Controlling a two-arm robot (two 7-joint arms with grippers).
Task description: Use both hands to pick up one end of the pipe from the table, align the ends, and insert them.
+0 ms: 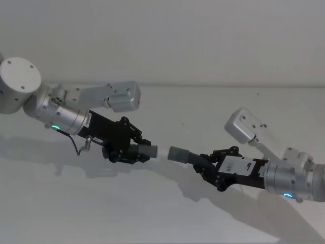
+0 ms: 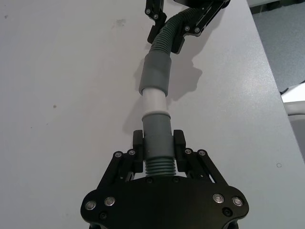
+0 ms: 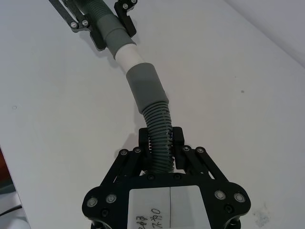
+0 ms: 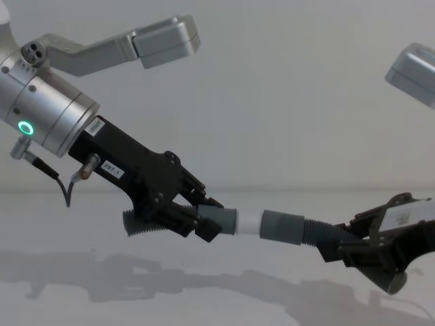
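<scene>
Two hose pieces are up off the worktop [image 1: 167, 213] and we're right at the insertion step. Our left gripper [image 1: 136, 148] has its jaws clamped on the smooth cuff of the left hose piece [image 4: 204, 221], just ahead of its ribs, with the whitish spigot [image 4: 249, 222] pointing across at the other piece. Our right gripper [image 1: 203, 165] has its jaws clamped on the ribs of the right hose piece [image 3: 157, 129], a little behind the grey socket cuff [image 3: 145, 86], which curves up toward the spigot. From the wrist views the spigot tip sits at the mouth of the socket cuff, perhaps just started in; much of its white length is bare between the two cuffs. We judge the ends roughly lined up. Next we need a straight push together along the spigot's axis, keeping the bent right piece from kinking aside.
</scene>
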